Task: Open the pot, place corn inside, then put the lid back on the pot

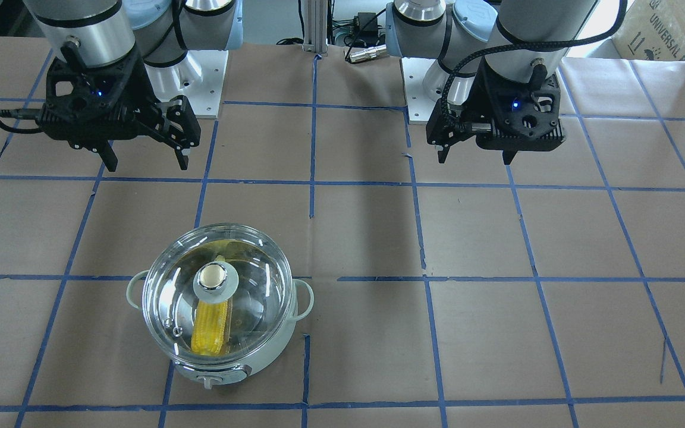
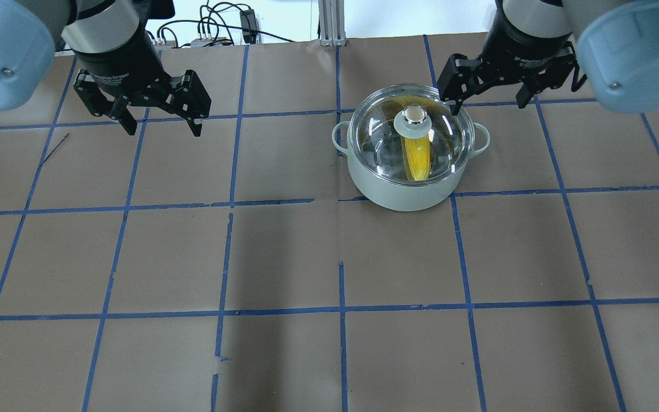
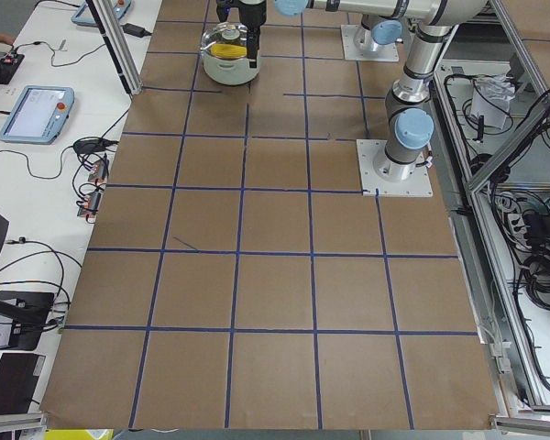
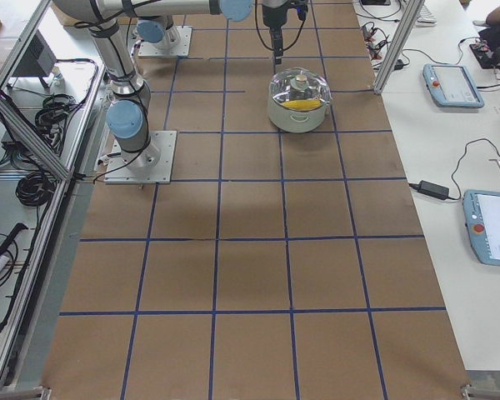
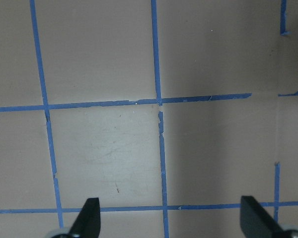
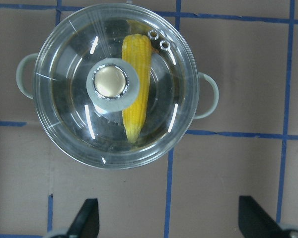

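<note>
The pale mint pot (image 1: 223,356) stands on the taped table with the clear glass lid (image 1: 259,279) seated on it. The yellow corn (image 1: 210,330) lies inside, seen through the glass. In the overhead view the pot (image 2: 404,191), lid (image 2: 444,126) and corn (image 2: 418,160) sit right of centre. My right gripper (image 2: 488,104) is open and empty, above and just beyond the pot. The right wrist view shows lid (image 6: 69,59) and corn (image 6: 136,94) ahead of the open right gripper (image 6: 171,218). My left gripper (image 2: 161,123) is open and empty, far to the pot's left over bare table (image 5: 104,148).
Brown paper with a blue tape grid (image 2: 341,309) covers the table. The arms' base plates (image 1: 200,83) sit at the robot's side. A bench with tablets (image 4: 454,83) and cables runs along the table side opposite the arms. A cardboard box (image 1: 669,30) stands beyond one corner.
</note>
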You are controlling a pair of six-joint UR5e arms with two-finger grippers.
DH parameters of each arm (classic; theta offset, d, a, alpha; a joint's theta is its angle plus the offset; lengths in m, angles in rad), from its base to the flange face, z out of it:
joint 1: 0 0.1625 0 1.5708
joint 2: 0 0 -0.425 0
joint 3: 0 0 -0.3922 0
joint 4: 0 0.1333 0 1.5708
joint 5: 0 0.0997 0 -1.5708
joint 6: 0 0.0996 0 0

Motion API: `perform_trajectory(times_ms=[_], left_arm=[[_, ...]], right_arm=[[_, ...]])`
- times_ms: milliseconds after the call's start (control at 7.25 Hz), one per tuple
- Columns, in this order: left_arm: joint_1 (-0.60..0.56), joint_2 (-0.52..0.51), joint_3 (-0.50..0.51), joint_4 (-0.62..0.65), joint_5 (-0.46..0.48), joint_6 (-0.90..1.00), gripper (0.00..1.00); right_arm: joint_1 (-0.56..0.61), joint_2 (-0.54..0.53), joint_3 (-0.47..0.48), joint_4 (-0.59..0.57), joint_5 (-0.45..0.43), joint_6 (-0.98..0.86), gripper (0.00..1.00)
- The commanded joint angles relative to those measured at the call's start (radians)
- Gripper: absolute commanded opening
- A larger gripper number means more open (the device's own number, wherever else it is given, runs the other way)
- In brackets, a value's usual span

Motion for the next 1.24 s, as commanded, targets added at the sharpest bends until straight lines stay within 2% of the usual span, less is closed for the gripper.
perform_trajectory(times_ms=[0, 138, 552, 1103], left_arm=[[0.004, 0.014, -0.012, 0.001, 0.003, 0.003, 1.00], [0.002, 0.016, -0.012, 0.001, 0.003, 0.008, 1.00], [0.002, 0.013, -0.009, -0.001, 0.003, 0.009, 1.00], [0.002, 0.005, 0.009, -0.002, 0.003, 0.022, 1.00]], right_arm=[[0.068, 0.113, -0.081, -0.025, 0.000, 0.004, 1.00], [0.071, 0.156, -0.075, -0.100, 0.004, -0.004, 1.00], [0.068, 0.273, -0.064, -0.172, 0.004, -0.007, 0.97], [0.070, 0.311, -0.063, -0.208, 0.004, 0.000, 0.96]])
